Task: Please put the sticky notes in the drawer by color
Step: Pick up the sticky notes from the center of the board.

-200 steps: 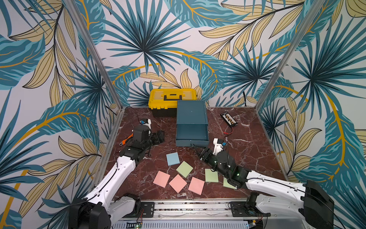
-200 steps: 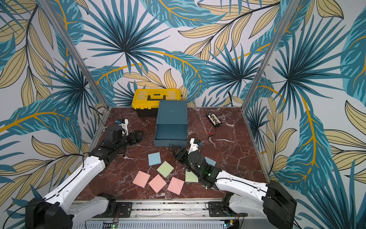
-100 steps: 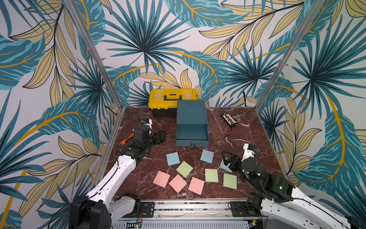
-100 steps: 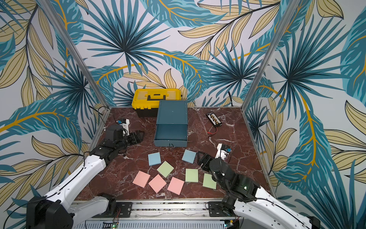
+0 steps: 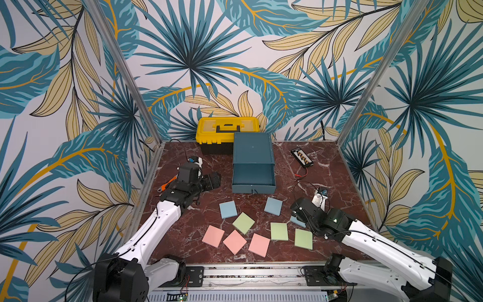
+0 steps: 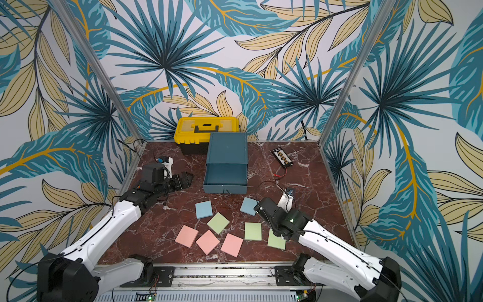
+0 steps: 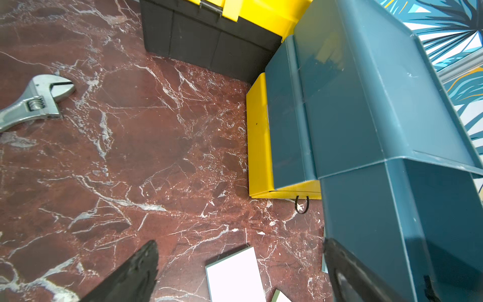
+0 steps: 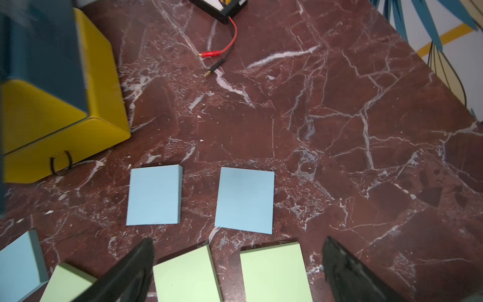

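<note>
All nine square paper sticky notes (image 5: pixel 243 222) (blue, green and salmon, three each) lie on the red-brown marble table (image 5: pixel 326 183), just near of the teal plastic drawer (image 5: pixel 253 177), which is pulled out and empty. Sorting has not begun. The left gripper (image 7: pixel 239 248), left of the drawer, and the right gripper (image 8: pixel 237 244), above the right-hand blue pads, both gape empty; the next move likely calls for pinching a thin pad's edges.

nine blue, green and pink sticky notes (image 5: pixel 243 222) lie flat before the open teal drawer (image 5: pixel 253 188).
</note>
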